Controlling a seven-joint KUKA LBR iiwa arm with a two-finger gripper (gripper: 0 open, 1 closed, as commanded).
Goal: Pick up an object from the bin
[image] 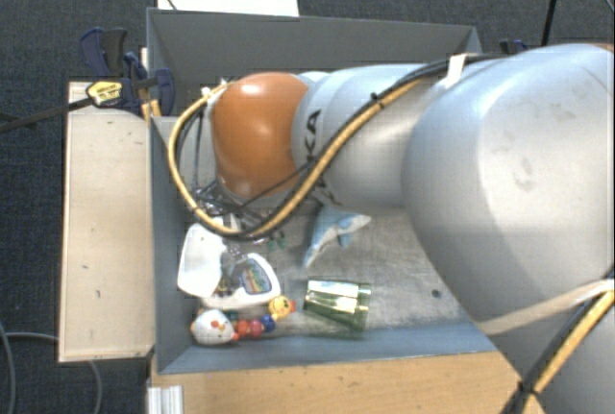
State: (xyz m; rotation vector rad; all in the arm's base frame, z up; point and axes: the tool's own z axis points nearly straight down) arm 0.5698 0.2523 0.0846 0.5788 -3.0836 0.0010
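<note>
My gripper [230, 260] reaches down from under the arm's orange cover at the left side of the bin. It stands right over a white packet with a colourful label [252, 280], and a white flat piece [197, 265] lies against the packet's left side. Just in front of them, along the near wall, lies a small toy with white, red and yellow parts [236, 325]. Whether the gripper touches the packet is hidden.
A green see-through cylinder [337, 303] lies on its side near the front middle. A blue and white fish-shaped toy [332, 233] lies behind it, partly under the arm. The big grey arm covers the bin's right and rear parts.
</note>
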